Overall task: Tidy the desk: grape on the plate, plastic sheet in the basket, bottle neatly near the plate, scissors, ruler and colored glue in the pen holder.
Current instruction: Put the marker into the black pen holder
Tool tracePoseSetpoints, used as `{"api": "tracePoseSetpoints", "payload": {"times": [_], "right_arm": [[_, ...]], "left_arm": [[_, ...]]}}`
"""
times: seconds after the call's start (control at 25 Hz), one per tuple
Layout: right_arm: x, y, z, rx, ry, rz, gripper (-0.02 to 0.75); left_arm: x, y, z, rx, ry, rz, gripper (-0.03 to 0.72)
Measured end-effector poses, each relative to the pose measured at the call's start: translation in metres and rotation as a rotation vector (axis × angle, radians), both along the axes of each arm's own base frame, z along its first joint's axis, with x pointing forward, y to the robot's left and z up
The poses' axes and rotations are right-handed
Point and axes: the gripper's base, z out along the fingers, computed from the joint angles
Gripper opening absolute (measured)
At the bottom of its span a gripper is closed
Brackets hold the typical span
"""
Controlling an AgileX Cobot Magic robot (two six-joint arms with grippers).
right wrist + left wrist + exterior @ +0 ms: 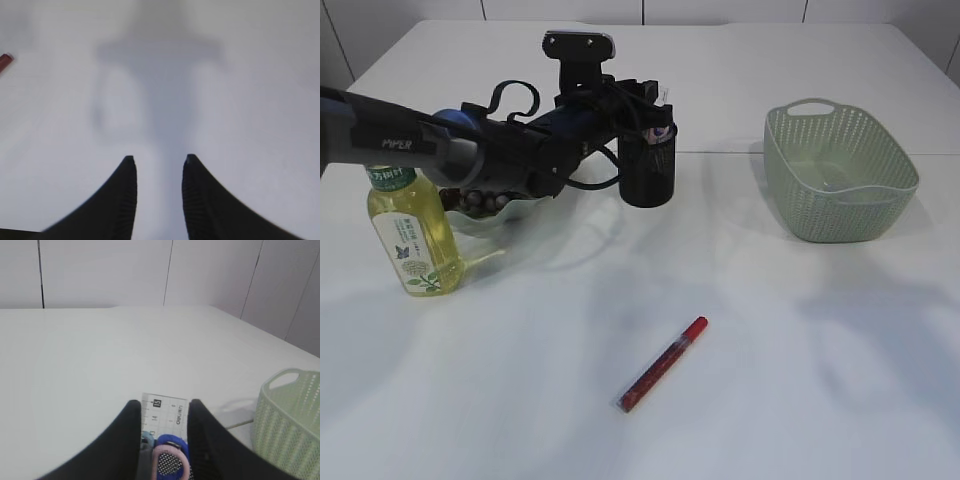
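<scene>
On my left wrist feed the left gripper (164,415) fills the bottom centre, its two dark fingers (125,440) standing apart with the clear ruler (165,411) upright between them. I can't tell whether either finger actually touches the ruler's edges. Just below the ruler are the scissors (170,460), showing blue and pink handle loops.

In the exterior view that arm reaches in from the left edge to the upper middle of the frame, where its gripper sits over the black pen holder (648,165), the fingertips showing above its rim.

The right gripper (159,167) appears only on its own wrist feed, at the lower centre, fingers parted with nothing between them, above bare white table (250,100). A red tip shows at that frame's left edge.

Further out in the exterior view, the colored glue (664,364), a red pen-like stick, lies slanted on the table at lower centre, well apart from the holder. The bottle (413,232) of yellow liquid stands upright at the left, beside a plate (470,220) mostly hidden behind the arm. The pale green basket (840,170) sits at the upper right.
</scene>
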Motion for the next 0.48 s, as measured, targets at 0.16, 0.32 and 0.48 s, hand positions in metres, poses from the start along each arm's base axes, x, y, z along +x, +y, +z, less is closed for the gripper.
{"api": "tracePoseSetpoints", "payload": {"times": [0.16, 0.32, 0.48], "right_arm": [[0.000, 0.000, 0.000, 0.000, 0.000, 0.000, 0.260], [0.000, 0.000, 0.000, -0.001, 0.000, 0.000, 0.260], [0.000, 0.000, 0.000, -0.001, 0.000, 0.000, 0.260]], "left_arm": [[0.001, -0.001, 0.001, 0.022, 0.013, -0.009, 0.262], [0.000, -0.001, 0.004, 0.047, 0.059, -0.009, 0.265], [-0.008, 0.003, 0.032, 0.131, 0.157, -0.021, 0.265]]}}
